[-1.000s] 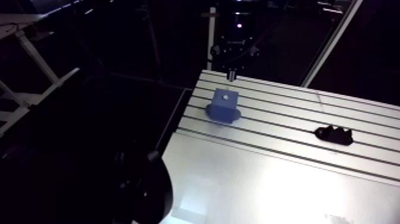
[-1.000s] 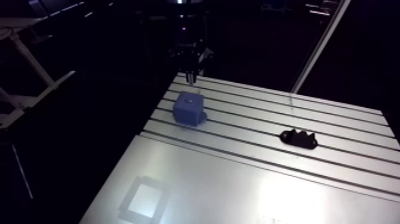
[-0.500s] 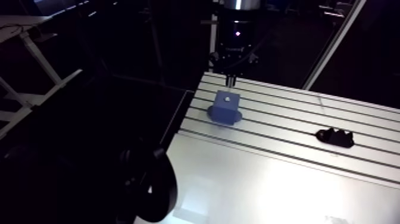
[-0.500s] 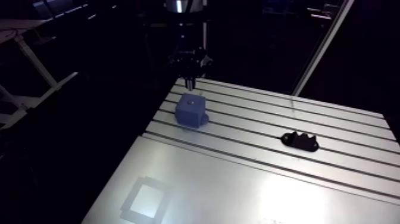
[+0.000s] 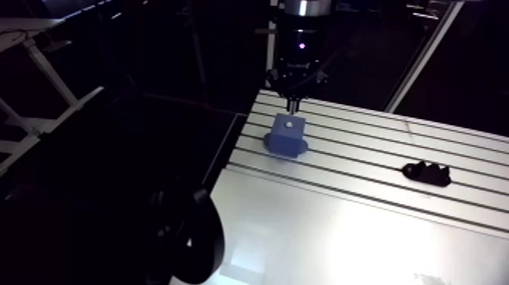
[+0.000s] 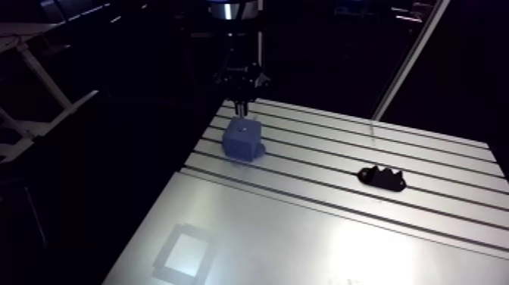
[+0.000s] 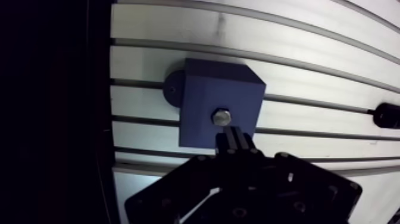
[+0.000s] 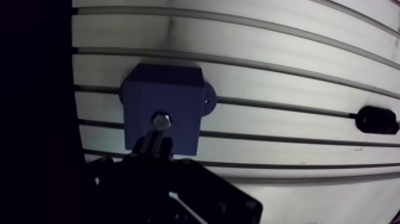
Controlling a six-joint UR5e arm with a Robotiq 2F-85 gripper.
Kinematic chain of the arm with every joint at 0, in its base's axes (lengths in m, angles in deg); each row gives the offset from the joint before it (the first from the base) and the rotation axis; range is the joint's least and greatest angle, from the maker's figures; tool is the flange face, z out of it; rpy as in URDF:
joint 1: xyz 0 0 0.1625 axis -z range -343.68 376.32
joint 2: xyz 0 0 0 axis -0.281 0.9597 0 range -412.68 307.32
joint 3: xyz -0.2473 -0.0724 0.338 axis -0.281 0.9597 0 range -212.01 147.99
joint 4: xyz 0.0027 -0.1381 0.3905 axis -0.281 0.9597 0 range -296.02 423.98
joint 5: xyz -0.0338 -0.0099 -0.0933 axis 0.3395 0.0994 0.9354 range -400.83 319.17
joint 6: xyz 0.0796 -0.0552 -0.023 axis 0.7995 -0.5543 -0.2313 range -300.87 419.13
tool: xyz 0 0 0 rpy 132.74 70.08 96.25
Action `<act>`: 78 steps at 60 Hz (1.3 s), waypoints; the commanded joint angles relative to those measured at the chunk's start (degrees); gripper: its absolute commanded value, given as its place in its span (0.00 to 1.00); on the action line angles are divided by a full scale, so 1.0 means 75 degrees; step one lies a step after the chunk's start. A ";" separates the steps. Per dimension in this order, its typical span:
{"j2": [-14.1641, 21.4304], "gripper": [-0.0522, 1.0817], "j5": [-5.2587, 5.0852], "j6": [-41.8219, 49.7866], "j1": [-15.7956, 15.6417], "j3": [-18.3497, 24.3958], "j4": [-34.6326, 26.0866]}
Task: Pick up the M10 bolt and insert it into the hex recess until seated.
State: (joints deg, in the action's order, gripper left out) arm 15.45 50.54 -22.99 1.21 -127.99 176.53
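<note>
Pincer [image 7: 233,133] was nearly closed, fingers empty just above the M10 bolt [image 7: 221,117] w/ only its hex head showing past the tips. Bolt stood upright, long axis vertical & in line w/ the pincer, head facing up at the middle of the top face of the blue block [image 7: 199,89]. Couldn't tell if the head was in the recess or just above it. Block sat on the slotted table [image 7: 309,56] near its edge. Black part [image 7: 387,115] lay well apart.

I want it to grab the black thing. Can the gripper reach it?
Probably yes: the black piece lies alone on the table, uncovered. The gripper hangs over the blue block, well aside.
</note>
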 commanded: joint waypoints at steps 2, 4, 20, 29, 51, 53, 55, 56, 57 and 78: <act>-0.0044 1.00 -0.0027 -0.0060 0.0011 -0.0037 0.0022; -0.0044 1.00 -0.0025 -0.0060 0.0011 -0.0050 0.0023; -0.0123 1.00 -0.0013 -0.0060 0.0013 -0.0098 0.0137; -0.0161 1.00 -0.0013 -0.0070 0.0011 -0.0156 0.0174; -0.0243 1.00 -0.0025 -0.0072 -0.0024 -0.0203 0.0258; -0.0244 1.00 -0.0025 -0.0072 -0.0024 -0.0205 0.0258; -0.0244 1.00 -0.0025 -0.0072 -0.0024 -0.0205 0.0258; -0.0254 1.00 -0.0025 -0.0072 -0.0024 -0.0205 0.0258; -0.0255 1.00 -0.0025 -0.0072 -0.0024 -0.0205 0.0258; -0.0314 1.00 -0.0037 -0.0084 -0.0034 -0.0193 0.0363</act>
State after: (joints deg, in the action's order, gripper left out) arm 13.34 50.29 -23.59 1.02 -129.47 178.99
